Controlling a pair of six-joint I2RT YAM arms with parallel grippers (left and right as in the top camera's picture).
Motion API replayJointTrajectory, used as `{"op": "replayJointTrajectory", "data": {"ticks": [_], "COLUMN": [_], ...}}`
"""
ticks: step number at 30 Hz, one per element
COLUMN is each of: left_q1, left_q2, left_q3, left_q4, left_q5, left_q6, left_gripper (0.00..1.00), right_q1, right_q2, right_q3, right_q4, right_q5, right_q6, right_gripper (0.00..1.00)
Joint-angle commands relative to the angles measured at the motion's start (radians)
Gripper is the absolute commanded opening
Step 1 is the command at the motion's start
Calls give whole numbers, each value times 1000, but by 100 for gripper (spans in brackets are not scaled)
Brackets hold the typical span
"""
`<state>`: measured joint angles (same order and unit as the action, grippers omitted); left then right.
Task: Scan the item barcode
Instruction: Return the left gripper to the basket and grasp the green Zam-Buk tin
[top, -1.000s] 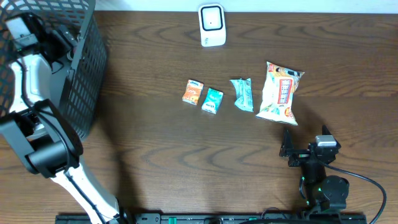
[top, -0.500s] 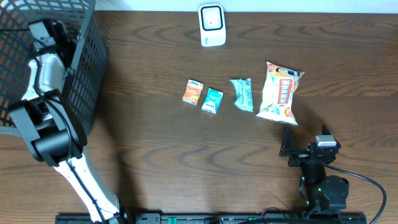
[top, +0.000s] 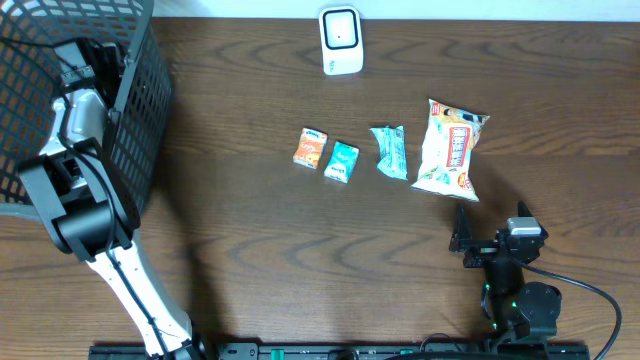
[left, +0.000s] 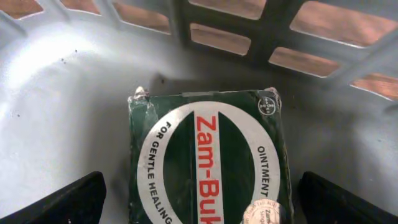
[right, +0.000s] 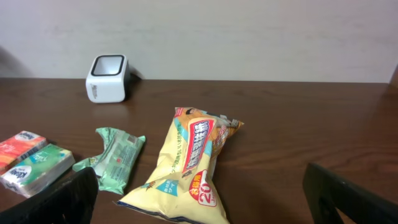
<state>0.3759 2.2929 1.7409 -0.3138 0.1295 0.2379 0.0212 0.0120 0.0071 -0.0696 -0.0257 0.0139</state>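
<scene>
A dark green Zam-Buk ointment box lies flat on the grey floor of the basket. My left gripper hangs over it, open, one black finger to each side of the box and not touching it. In the overhead view the left gripper is inside the basket. The white scanner stands at the table's far edge. My right gripper is open and holds nothing, raised near the front edge, facing the yellow snack bag.
In a row mid-table lie an orange packet, a teal packet, a green wrapper and the yellow snack bag. The basket's mesh walls rise close round the left gripper. Scanner sits far left in the right wrist view.
The left wrist has swung rightward inside the basket, toward its right wall. The right arm and the table items have not moved.
</scene>
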Motion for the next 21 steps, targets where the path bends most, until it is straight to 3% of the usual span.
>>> {"op": "replayJointTrajectory", "data": {"ticks": [1, 2, 4, 8, 12, 14, 21], "left_q1": [0, 0, 0, 0, 0, 0, 1], "left_q2": [42, 41, 41, 31, -19, -45, -161], "left_q3": [-18, -18, -17, -16, -16, -16, -16], "left_q4": [-7, -2, 2, 2, 2, 2, -10], "left_q5": [-22, -22, -23, -23, -23, -23, -23], "left_q6": [39, 39, 39, 37, 12, -3, -68], "left_gripper": [98, 96, 79, 67, 66, 60, 60], "right_q1": [9, 9, 9, 9, 9, 9, 9], "right_q2": [-6, -6, -6, -6, -6, -6, -6], "right_q3": [-2, -2, -2, -2, -2, -2, -2], "right_q4": [-3, -3, -3, -3, -3, -3, -3], "right_q5": [5, 5, 5, 5, 5, 5, 5], "right_q6": [-8, -8, -8, -8, -8, -8, -8], "right_gripper": [99, 99, 99, 99, 99, 99, 99]}}
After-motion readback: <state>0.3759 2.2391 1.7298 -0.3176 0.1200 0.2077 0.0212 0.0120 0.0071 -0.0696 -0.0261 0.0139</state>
